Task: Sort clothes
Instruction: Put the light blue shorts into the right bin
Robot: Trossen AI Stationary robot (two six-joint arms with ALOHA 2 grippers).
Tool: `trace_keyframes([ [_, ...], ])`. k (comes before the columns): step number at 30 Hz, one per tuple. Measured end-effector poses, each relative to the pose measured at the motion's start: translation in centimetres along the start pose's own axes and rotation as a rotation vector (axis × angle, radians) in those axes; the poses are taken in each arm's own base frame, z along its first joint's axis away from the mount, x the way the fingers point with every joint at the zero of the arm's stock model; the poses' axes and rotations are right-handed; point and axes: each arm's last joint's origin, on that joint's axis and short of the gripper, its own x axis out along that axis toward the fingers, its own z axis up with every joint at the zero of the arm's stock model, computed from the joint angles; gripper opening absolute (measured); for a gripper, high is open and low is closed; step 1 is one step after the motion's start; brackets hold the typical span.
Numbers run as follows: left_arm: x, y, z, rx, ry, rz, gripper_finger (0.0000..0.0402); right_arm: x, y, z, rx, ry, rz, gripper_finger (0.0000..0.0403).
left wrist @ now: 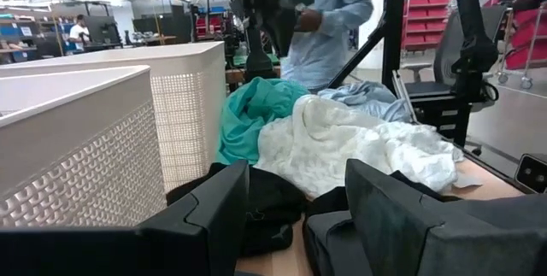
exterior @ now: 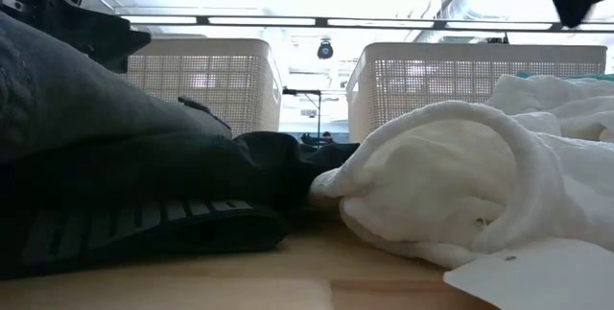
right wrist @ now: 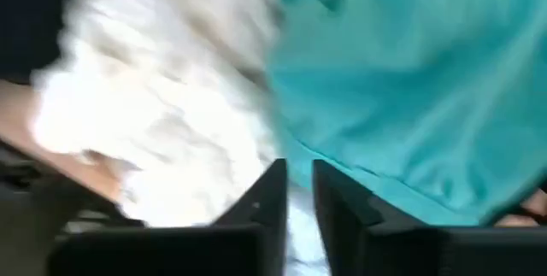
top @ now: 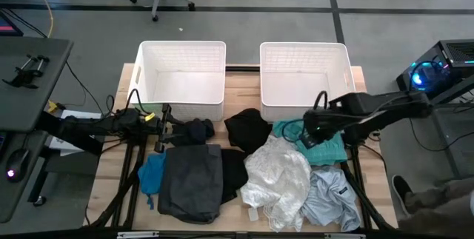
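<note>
The clothes lie in a heap on the near half of the table: bright blue (top: 152, 172), dark grey (top: 192, 181), navy (top: 198, 129), black (top: 248, 128), white (top: 278, 176), teal (top: 327, 150) and pale grey-blue (top: 329, 198). My left gripper (top: 164, 126) is open and well above the table at the left, its fingers pointing at the navy and black garments (left wrist: 273, 212). My right gripper (top: 307, 132) is shut and empty; it hangs above the teal garment (right wrist: 410, 79) and the white one (right wrist: 154, 114).
Two white lattice-sided baskets stand side by side at the far edge, the left one (top: 181, 45) and the right one (top: 304, 45), both empty. A person (left wrist: 329, 20) stands beyond the table's right side. The clothes reach up to the baskets.
</note>
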Motion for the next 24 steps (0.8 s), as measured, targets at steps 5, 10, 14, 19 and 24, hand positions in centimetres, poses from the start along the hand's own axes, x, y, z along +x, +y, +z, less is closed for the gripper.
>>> trace_keyframes([
  [5,0.0,0.0,0.0,-0.005,-0.001,0.0,0.0186,2.0,-0.9,0.3,0.019,-0.023,-0.148,0.0175],
  [10,0.0,0.0,0.0,-0.145,-0.001,-0.003,0.0186,4.4,-2.7,1.0,0.102,-0.108,-0.273,0.0297],
  [14,0.0,0.0,0.0,-0.246,-0.002,-0.004,0.0186,8.6,-3.8,1.5,0.118,-0.124,-0.274,0.034],
  [19,0.0,0.0,0.0,-0.291,-0.001,-0.004,0.0186,14.6,-5.2,1.8,0.118,-0.147,-0.189,0.0322],
  [24,0.0,0.0,0.0,-0.291,0.0,-0.003,0.0186,18.0,-6.6,1.8,0.166,-0.196,-0.164,0.0272],
])
